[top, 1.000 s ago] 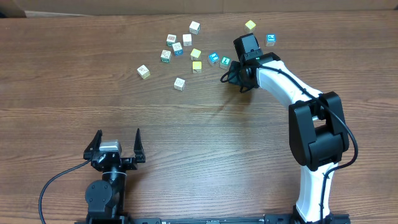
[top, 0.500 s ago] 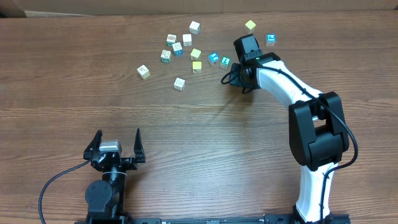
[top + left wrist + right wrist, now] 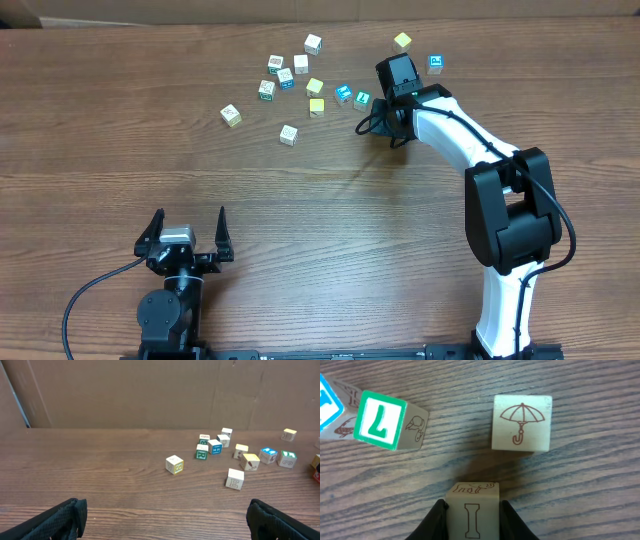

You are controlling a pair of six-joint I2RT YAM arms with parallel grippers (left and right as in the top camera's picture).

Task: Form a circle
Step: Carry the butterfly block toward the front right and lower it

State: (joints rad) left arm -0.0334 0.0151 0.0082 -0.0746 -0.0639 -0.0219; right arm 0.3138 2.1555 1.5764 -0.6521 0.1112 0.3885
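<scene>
Right gripper point(image 3: 472, 507) just pinched in – now clamped on the I cube point(image 3: 472, 521), upper right of ctr overhead. Pale clump point(image 3: 285, 74) sits top ctr, no ring yet – pick looks underway. Left gripper point(image 3: 188, 220) parked lower left, wide open.

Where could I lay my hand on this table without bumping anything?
Free: the broad bare wood between the left gripper and the scattered blocks, and the table left of them. Crowded: the far edge, where the blocks lie close together beside the right gripper, shut on one block.
</scene>
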